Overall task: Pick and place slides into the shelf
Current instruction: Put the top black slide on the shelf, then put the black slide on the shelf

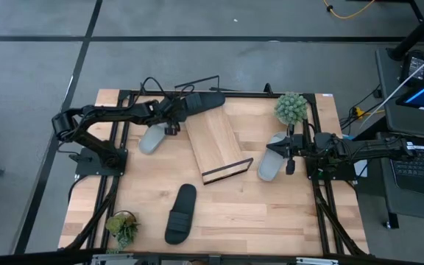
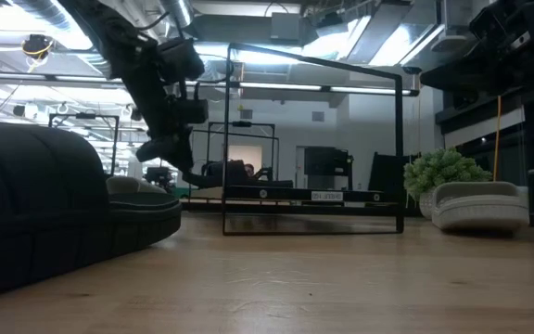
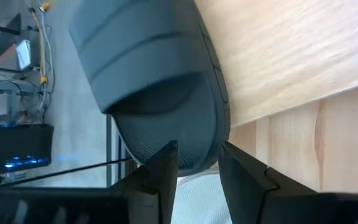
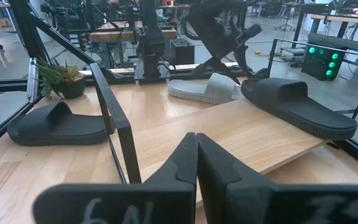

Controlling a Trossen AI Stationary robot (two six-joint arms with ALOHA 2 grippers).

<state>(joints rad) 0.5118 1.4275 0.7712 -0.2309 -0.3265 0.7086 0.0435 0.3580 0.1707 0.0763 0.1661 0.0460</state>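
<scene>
The left tool (image 1: 174,118), fingers slightly apart around a black slide's (image 1: 201,102) toe, sets it on the shelf (image 1: 213,140); next, release it.

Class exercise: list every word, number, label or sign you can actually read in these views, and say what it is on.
None can be read with certainty.
Pale handwritten marks on the right gripper: too blurred to read.
White label strip on a dark bar beyond the shelf: too small to read.
</scene>
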